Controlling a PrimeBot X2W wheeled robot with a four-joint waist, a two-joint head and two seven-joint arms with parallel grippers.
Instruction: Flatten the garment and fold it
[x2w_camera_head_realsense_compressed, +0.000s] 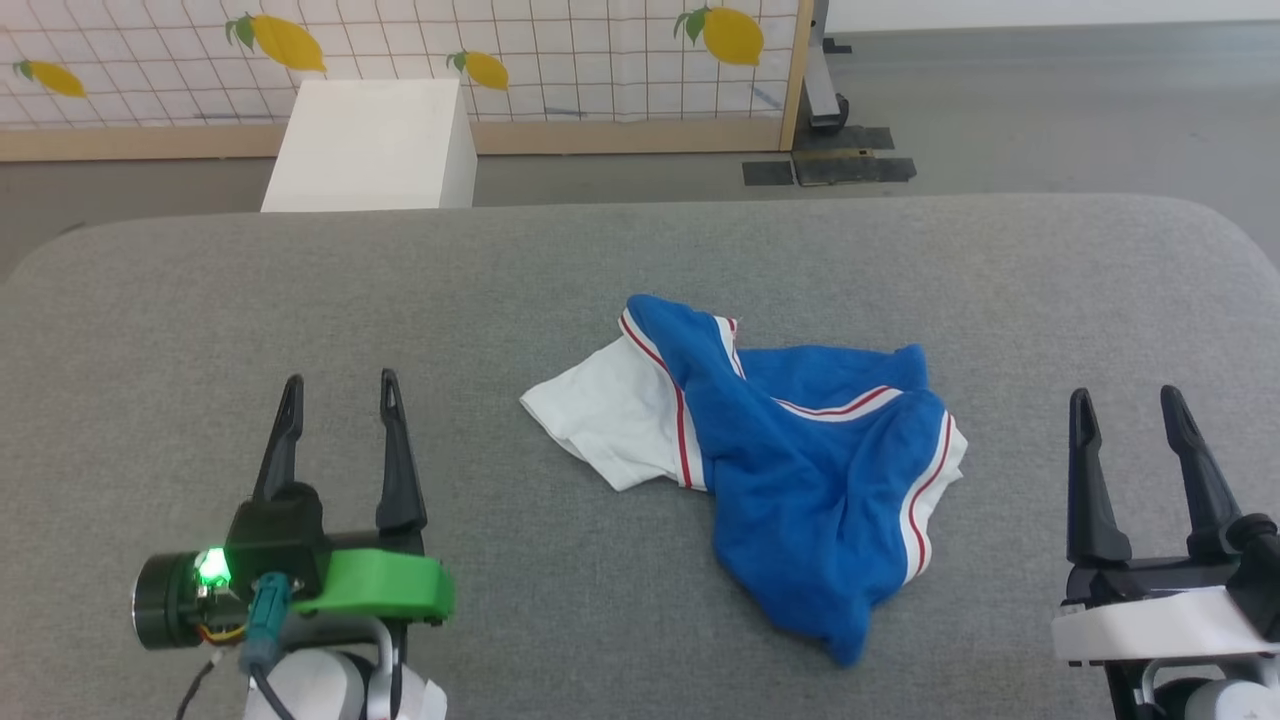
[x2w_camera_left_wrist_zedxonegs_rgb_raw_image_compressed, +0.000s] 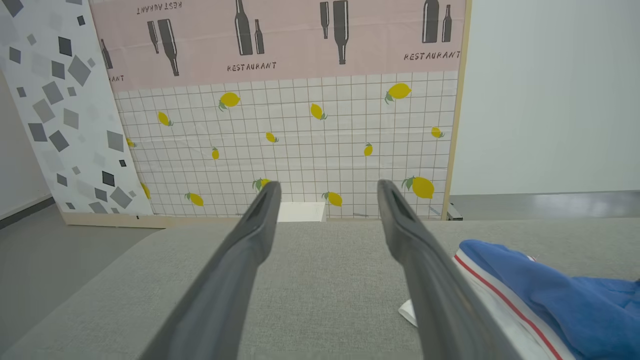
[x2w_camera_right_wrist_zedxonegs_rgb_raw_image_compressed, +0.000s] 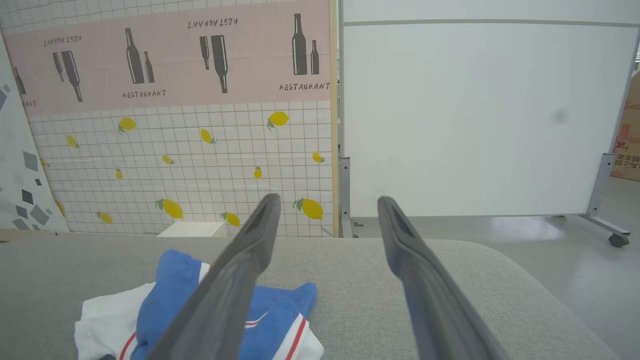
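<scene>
So the garment (x2w_camera_head_realsense_compressed: 800, 480) is a crumpled heap of soft blue jersey, with a white sleeve poking out to the left and red-and-white striped trim. It's lying about mid counter (x2w_camera_head_realsense_compressed: 500, 270), which is grey woven fabric with rounded corners. Left end effector (x2w_camera_head_realsense_compressed: 340, 390) sits near-left of it, right end effector (x2w_camera_head_realsense_compressed: 1125, 400) near-right, both with long dark tapered fingers spread apart, holding nothing, clear of the cloth.
</scene>
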